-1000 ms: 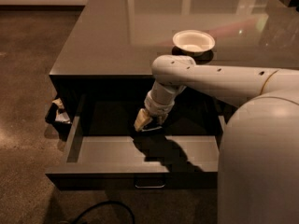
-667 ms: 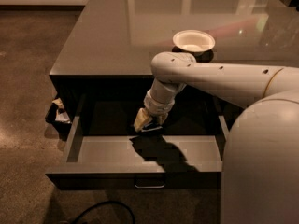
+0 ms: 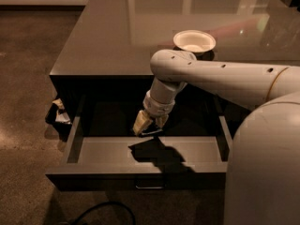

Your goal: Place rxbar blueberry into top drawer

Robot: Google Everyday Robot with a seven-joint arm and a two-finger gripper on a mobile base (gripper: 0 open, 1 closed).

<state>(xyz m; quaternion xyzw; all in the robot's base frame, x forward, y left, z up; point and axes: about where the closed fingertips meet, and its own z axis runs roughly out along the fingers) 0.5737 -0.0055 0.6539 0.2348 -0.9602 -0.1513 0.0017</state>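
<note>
The top drawer [image 3: 101, 152] stands pulled open under the grey cabinet top [image 3: 112, 41], its light grey floor bare on the left and right; its small metal handle [image 3: 149, 186] sits centred on the front. The gripper [image 3: 149, 124] hangs inside the drawer, near the middle and toward the dark rear part, pointing down and a little to the left; the white arm [image 3: 225, 78] reaches to it from the right, bending down over the cabinet's front edge. A small dark sliver with a pale edge shows right at the gripper's tip, and this seems to be the rxbar blueberry [image 3: 152, 131]; it lies just under the tip, touching it or nearly so, above the drawer floor's back part. Whether the claw is clenched on it or has released it, I cannot tell. The gripper's shadow [image 3: 154, 154] falls on the drawer floor just in front of it. A white bowl [image 3: 194, 41] stands on the cabinet top behind the arm's elbow; something crumpled [image 3: 58, 112] lies on the floor beside the drawer's left side; a dark cable [image 3: 101, 212] curls on the floor in front.
</note>
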